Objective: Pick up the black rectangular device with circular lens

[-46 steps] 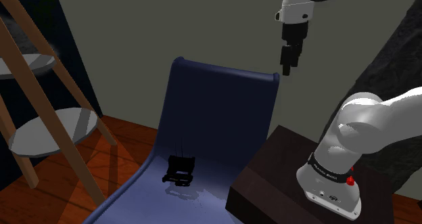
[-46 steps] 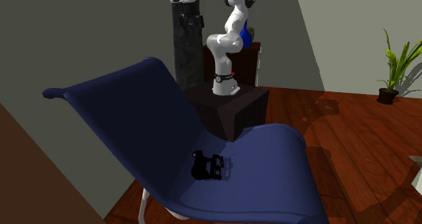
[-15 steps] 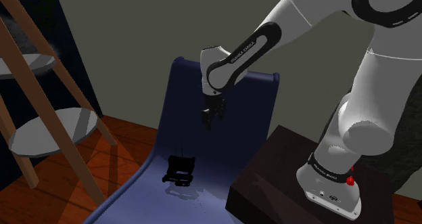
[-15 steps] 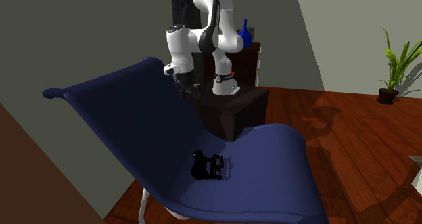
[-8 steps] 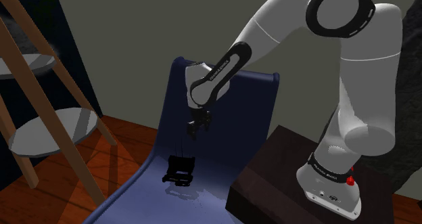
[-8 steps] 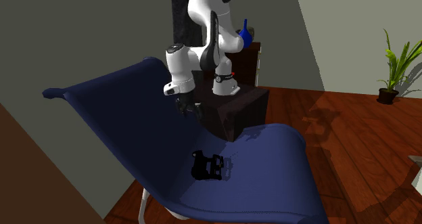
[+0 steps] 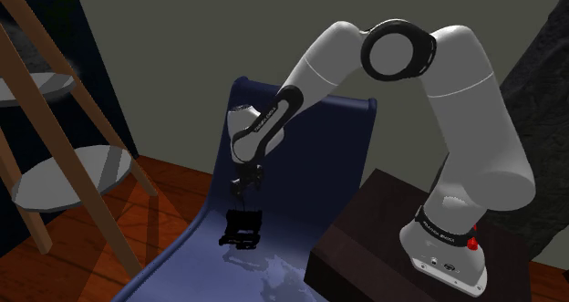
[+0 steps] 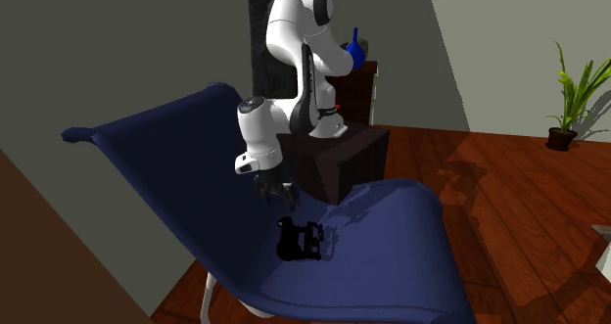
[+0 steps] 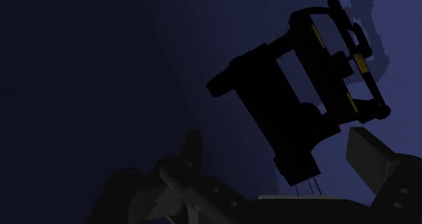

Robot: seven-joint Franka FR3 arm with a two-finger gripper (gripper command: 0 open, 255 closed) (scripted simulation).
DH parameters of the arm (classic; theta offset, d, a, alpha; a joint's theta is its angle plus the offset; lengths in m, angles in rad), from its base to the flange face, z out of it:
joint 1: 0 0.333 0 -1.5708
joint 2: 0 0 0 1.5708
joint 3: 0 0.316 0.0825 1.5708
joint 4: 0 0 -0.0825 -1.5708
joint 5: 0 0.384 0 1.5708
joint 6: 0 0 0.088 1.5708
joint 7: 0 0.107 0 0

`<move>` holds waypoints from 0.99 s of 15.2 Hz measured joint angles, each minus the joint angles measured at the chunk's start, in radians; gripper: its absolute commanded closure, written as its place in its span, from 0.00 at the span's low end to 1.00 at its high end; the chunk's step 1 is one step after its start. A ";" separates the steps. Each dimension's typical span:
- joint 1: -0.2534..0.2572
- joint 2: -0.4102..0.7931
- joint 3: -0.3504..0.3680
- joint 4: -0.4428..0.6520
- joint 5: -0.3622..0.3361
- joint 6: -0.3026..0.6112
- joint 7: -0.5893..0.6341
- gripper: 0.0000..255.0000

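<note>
a white arm reaches down over a dark blue chair (image 7: 319, 182); its black gripper (image 7: 244, 191) hangs just above the device (image 7: 243, 229), open, with nothing held; in the wrist view the fingers (image 9: 368, 155) stand well apart and the device lies ahead of them, untouched.

the device rests in the dip where the chair's back curves into the seat, away from both side edges.

what could go wrong: the device sits askew to the fingers, so if you close as you are you may catch a corner and twist it loose; thin prongs stick out of one end and a finger could snag them; the surface under it is curved and sloped, so a sideways nudge could, i judge, send it sliding toward the seat's front edge; pressing too low would drive the fingers into the seat.

room to move: open air above the seat; the back rises close behind the gripper; the dark stand (image 7: 365, 227) sits just beside one side edge; a shelf (image 7: 64, 177) stands well apart.
</note>
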 measured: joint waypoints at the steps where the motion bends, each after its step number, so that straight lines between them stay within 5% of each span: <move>1: 0.008 0.041 0.001 0.045 -0.001 -0.001 0.006 0.00; 8: 0.047 0.292 0.003 0.354 -0.006 -0.037 0.025 0.00; 15: 0.052 0.375 -0.002 0.435 -0.009 -0.014 0.022 0.00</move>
